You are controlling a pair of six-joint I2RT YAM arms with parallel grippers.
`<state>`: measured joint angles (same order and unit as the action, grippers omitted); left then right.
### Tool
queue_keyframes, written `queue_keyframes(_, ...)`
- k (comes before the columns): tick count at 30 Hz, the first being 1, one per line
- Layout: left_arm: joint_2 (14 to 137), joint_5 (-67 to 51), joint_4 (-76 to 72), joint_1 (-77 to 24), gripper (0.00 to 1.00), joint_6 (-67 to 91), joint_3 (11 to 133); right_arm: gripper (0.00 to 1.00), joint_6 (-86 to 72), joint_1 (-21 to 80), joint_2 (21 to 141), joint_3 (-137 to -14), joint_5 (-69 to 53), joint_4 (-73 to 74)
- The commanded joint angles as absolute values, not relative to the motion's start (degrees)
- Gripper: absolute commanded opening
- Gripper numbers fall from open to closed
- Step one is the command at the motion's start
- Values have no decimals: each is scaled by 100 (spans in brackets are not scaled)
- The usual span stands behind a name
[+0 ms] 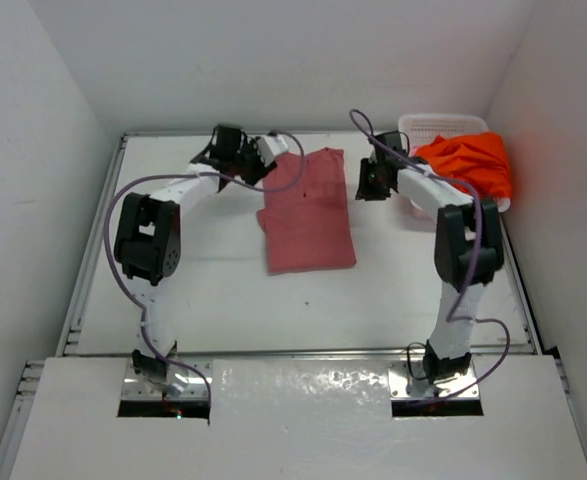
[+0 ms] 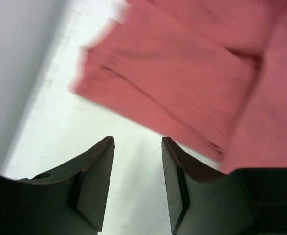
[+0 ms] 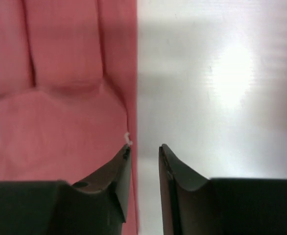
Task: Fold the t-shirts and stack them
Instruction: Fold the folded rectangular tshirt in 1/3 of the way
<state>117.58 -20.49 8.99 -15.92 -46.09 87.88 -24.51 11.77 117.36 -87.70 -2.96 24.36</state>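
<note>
Top external view: you find the red shirt [image 1: 308, 210] lying flat at the middle of the table [image 1: 223, 290], toward its far half, in a tall, roughly rectangular shape. Its near edge sits slightly askew to the table edge. The orange shirt [image 1: 468, 165] lies bunched in a heap on the white basket [image 1: 438, 125] at the far right corner and covers most of the basket's near side.

Left wrist view: the red shirt [image 2: 182, 73] fills the upper right of the picture, and you can see overlapping folded layers along its edge. The left gripper [image 2: 137, 142] has its jaws parted with nothing between them. Bare table [image 2: 50, 147] shows through the gap, and the cloth edge lies just beside the right-hand finger.

Right wrist view: the red shirt [image 3: 60, 98] covers the left half of the picture and ends in a straight edge against the bare table [image 3: 216, 73]. The right gripper [image 3: 144, 149] also stands parted and holds nothing. One finger sits over the shirt's edge and the other over the table.

From above, the left gripper [image 1: 271, 163] is at the shirt's far left corner. The right gripper [image 1: 363, 188] is just beside the shirt's far right edge, between the shirt and the basket.
</note>
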Motion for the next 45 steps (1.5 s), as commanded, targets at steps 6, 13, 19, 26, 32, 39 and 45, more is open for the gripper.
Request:
queue_keyframes(6,11698,-3356,3093,-1327,44,-2267,9977,28,-2161,1564,10651,-7682,-957,1460)
queue_keyframes(13,11109,-3060,1231,-1388,51,456,8042,43,-1600,1529,11978,-9394,-792,2557)
queue_keyframes(19,11584,-2399,1023,-1389,55,1071,7999,44,-1617,1538,12208,-9396,-624,2479)
queue_keyframes(26,11873,-2356,835,-1468,56,1055,8007,44,-1749,1529,12498,-9360,-782,2277)
queue_keyframes(32,12085,-2048,1055,-1564,55,1002,8059,44,-1863,1529,12612,-9378,-791,2189)
queue_keyframes(39,12489,-2171,1099,-1696,33,1116,8288,37,-1872,1529,12691,-9422,-800,2171)
queue_keyframes(45,12217,-2040,1116,-1644,0,941,8244,7,-1837,1529,12499,-9203,-695,2066)
